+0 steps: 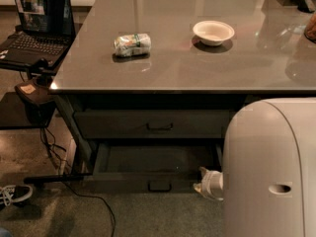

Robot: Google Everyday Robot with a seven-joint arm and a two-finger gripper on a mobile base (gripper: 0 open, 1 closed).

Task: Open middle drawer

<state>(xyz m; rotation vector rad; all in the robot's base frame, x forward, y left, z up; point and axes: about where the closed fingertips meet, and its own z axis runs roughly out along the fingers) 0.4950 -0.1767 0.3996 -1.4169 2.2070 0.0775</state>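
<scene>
Arm: big white housing fills the near right corner. The jaws stick out of its left edge, low down, pointing left. They're closed; can't tell whether they hold anything.

Middle drawer: directly left of the jaws and pulled out. Dark grey flat front, with a small black loop handle at centre, a little left of the jaws. Shallow plain grey interior is exposed just behind them. Jaws sit at the front's right end; contact unclear.

Upper drawer: above and behind the jaws, closed, same handle type.

Floor, far left of the jaws: shoe and a black cable.

Bench: glossy grey top, above and beyond the jaws. On it are a crumpled packet to the upper left and a white bowl straight beyond.

Laptop: open, far left and beyond, on a side stand.
</scene>
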